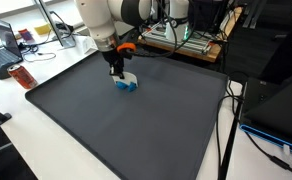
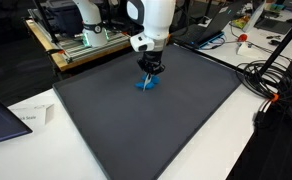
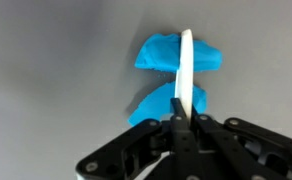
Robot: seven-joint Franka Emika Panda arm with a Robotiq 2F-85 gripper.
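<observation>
– Black gripper [image 3: 183, 118], jaws pinched right down on a thin white plate, seen edge-on. Its edge runs from the fingertips straight up toward 12 o'clock in the wrist view.

– And the blue around it?

– Two blue pieces show on both sides of the plate, with lobes at about 10 and 2 o'clock and more lower down at 8 o'clock. I judge that plate and blue are separate things. The plate looks light and small, and the white edge seems stiff enough to pinch. It is also broad and flat, so it may twist or slip in the jaws. A hold low on the plate, close to the blue pieces, would be the steadier one.

– Where does the blue sit?

– On the dark mat [image 1: 136, 130], toward 11 o'clock from the mat's middle, directly under the gripper [image 1: 119, 74] in both exterior views. The blue pieces rest on the mat.

– What else is unclear?

– What the things are. The first exterior view shows only a broad white plate standing at the blue pieces [image 1: 127, 85]. The fingers hide the plate's lower end, and I cannot tell whether the blue is soft or hard. The white table [image 1: 46, 140] surrounds the mat.
</observation>
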